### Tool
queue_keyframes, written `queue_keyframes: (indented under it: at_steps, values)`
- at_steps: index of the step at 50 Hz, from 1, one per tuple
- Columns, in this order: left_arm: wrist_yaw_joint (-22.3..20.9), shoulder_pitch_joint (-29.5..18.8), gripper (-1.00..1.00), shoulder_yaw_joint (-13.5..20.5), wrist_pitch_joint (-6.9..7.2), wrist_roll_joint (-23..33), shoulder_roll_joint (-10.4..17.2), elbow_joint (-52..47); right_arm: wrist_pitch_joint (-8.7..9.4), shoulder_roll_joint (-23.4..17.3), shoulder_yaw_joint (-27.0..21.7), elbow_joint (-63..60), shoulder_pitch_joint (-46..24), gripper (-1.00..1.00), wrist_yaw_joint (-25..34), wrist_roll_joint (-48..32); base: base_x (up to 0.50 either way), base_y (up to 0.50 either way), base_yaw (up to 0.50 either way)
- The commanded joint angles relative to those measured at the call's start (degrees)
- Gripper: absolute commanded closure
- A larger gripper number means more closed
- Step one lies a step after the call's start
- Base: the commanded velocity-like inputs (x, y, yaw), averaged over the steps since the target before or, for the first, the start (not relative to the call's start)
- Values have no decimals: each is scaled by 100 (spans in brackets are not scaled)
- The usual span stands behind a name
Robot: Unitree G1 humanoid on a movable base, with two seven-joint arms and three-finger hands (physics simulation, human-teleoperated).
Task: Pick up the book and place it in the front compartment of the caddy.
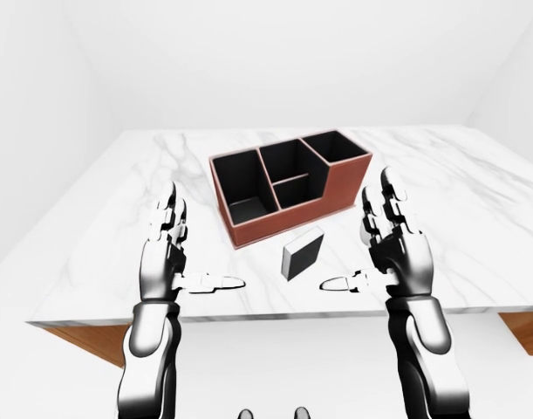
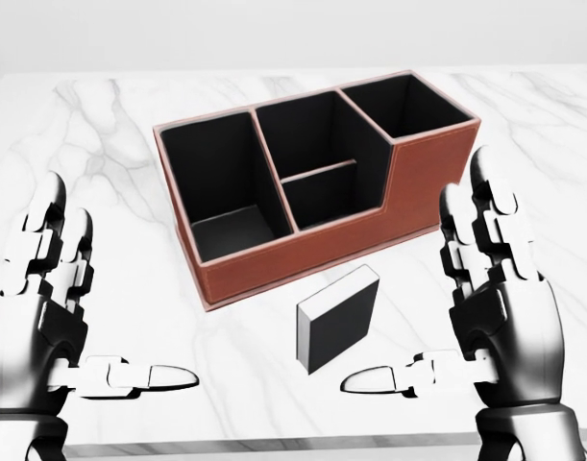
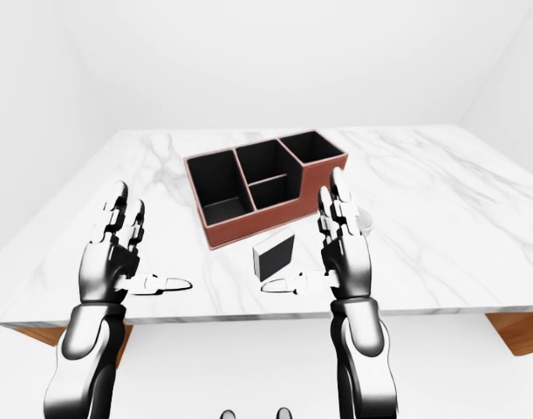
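A small dark book (image 2: 339,319) with a white edge stands upright on the white marble table (image 2: 130,125), just below the caddy in the head view. The reddish-brown caddy (image 2: 303,254) has black compartments: a wide one at left, two in the middle, a taller one at right. My left hand (image 2: 115,293) is held up, open, at the lower left, well away from the book. On the book's right, my right hand (image 2: 418,279) is also open, its thumb pointing toward the book without touching it. Neither hand holds anything.
A white mug (image 3: 365,222) peeks out behind my right hand, to the right of the caddy. The table's near edge (image 1: 275,316) runs just below my hands. Wooden parts (image 1: 83,339) show under the table at both lower corners.
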Motion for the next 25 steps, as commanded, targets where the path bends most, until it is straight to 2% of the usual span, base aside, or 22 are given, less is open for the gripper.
queue_keyframes:
  at_steps: [1,22,25]
  values:
    - [-7,7,-100,-4,0,-8,0,-66,0,0,1,-60,1,-100,-6,-2,50,0,0]
    - [-15,27,-100,-19,0,-13,-10,-129,0,-3,-20,-99,-11,-100,-4,2,50,0,0]
    - [-20,29,-100,3,0,-41,-5,-223,0,-10,119,-33,19,-100,-28,-247,0,0,0]
